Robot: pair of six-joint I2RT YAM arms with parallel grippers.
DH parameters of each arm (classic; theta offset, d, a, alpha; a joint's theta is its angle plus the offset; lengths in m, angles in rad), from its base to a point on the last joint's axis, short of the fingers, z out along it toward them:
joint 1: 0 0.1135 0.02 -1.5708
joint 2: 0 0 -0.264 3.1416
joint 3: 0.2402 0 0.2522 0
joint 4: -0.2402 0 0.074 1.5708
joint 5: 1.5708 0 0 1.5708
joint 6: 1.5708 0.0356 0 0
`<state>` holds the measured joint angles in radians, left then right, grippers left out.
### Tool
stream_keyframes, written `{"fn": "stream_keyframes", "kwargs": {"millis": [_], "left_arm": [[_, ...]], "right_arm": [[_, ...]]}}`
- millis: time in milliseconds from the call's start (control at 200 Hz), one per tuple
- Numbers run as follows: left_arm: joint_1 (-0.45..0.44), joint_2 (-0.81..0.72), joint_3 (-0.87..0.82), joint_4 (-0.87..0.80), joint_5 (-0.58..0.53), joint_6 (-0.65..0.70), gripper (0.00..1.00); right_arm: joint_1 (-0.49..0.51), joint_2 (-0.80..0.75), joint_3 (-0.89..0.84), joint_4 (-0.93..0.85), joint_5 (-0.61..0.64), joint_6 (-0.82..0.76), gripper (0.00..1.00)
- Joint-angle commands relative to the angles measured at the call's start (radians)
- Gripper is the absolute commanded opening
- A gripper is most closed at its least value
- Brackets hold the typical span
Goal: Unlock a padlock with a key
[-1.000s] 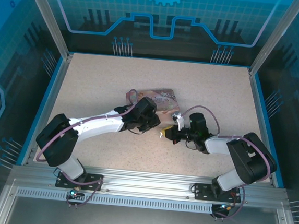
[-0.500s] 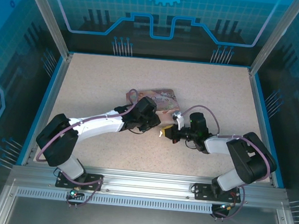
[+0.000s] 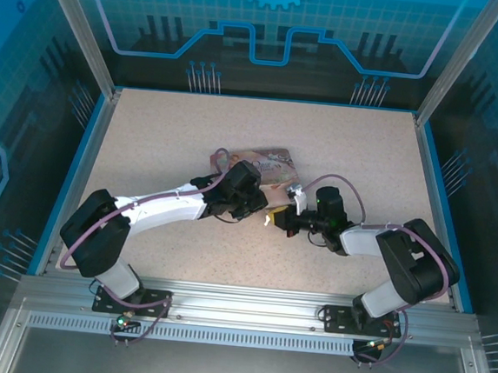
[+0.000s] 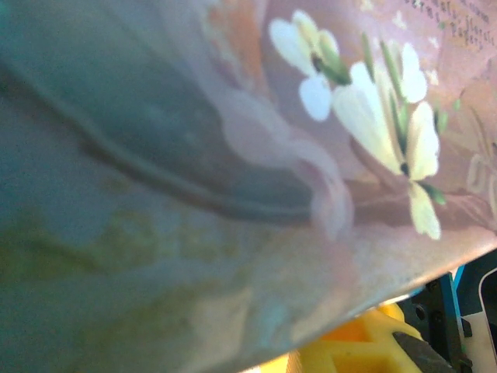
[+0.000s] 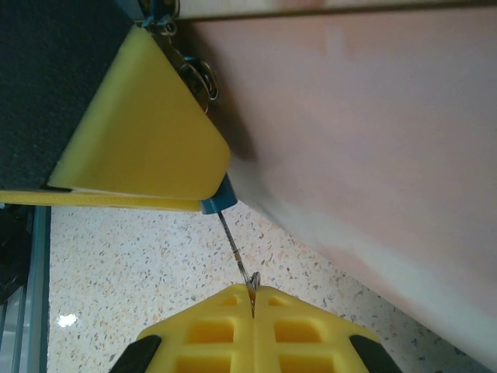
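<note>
Speckled desk (image 3: 148, 143), blue enclosure. Right gripper (image 5: 252, 289) jaws are fully closed on the key (image 5: 233, 245), its tip at the padlock (image 5: 218, 202). Left gripper (image 3: 260, 207) jaws, narrowly parted, pinch the padlock beside the tin (image 5: 373, 140). Step judged: insertion. Next: seat straight, then turn.

The padlock (image 5: 218, 202) is clamped behind a yellow pad (image 5: 147, 132), with only a small teal-blue corner of its body poking out below. A silvery loop by the pad's upper edge is probably its shackle. The key (image 5: 235, 250), a thin grey sliver, slants from that blue corner down to the right gripper (image 5: 253, 294), whose yellow fingers pinch its other end.
</note>
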<state>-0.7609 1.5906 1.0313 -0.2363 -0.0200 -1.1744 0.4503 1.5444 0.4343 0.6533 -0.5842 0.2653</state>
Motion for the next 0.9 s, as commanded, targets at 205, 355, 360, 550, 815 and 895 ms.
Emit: {"fn": "stream_keyframes", "kwargs": {"millis": [205, 355, 360, 550, 815, 895], "left_arm": [[0.008, -0.019, 0.003, 0.052, 0.034, -0.011, 0.08], [0.006, -0.023, -0.002, 0.068, 0.040, -0.028, 0.08], [0.006, -0.023, -0.002, 0.068, 0.040, -0.029, 0.08], [0.006, -0.025, 0.006, 0.059, 0.042, -0.029, 0.07], [0.006, -0.017, 0.006, 0.050, 0.046, -0.024, 0.06], [0.006, -0.017, 0.006, 0.045, 0.043, -0.020, 0.05]], "right_arm": [[-0.010, 0.038, 0.023, 0.086, -0.003, 0.017, 0.00], [-0.002, 0.059, 0.021, 0.132, 0.010, 0.026, 0.00], [-0.003, 0.060, 0.021, 0.133, 0.012, 0.026, 0.00], [0.001, 0.063, 0.017, 0.184, 0.031, 0.031, 0.00], [-0.001, 0.050, 0.015, 0.210, 0.012, 0.022, 0.00], [-0.001, 0.042, 0.015, 0.213, 0.012, 0.019, 0.00]]}}
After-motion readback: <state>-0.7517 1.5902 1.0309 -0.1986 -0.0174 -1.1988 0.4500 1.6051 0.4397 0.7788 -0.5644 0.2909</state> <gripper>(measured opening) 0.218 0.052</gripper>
